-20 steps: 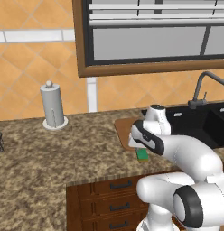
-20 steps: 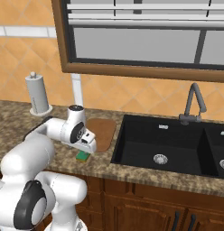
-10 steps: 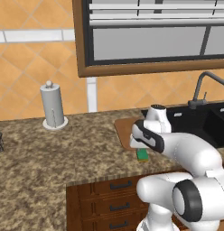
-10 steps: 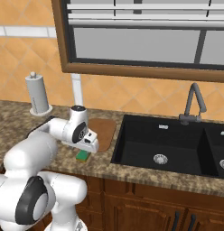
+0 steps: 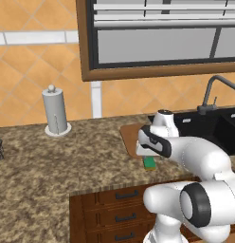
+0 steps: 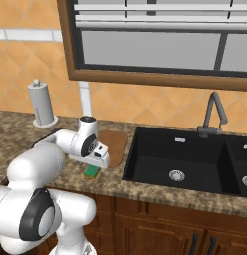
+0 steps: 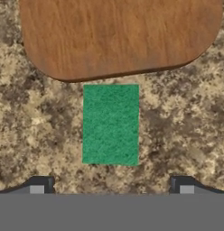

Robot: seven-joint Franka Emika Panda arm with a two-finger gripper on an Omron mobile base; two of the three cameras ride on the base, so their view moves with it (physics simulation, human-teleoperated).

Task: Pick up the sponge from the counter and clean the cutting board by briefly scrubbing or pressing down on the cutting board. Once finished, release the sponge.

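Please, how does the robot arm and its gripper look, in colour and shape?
The arm is built of thick, rounded, glossy white segments, joined by dark grey to black round joints. The hand has a white body with a black panel on its side. The gripper ends in two small dark finger tips with pale grey pads. No cables or markings can be seen.

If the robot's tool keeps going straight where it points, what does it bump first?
Probably the green sponge. The open tool points down at the counter, with the sponge between its tips, just short of the cutting board. How far above it hangs is unclear.
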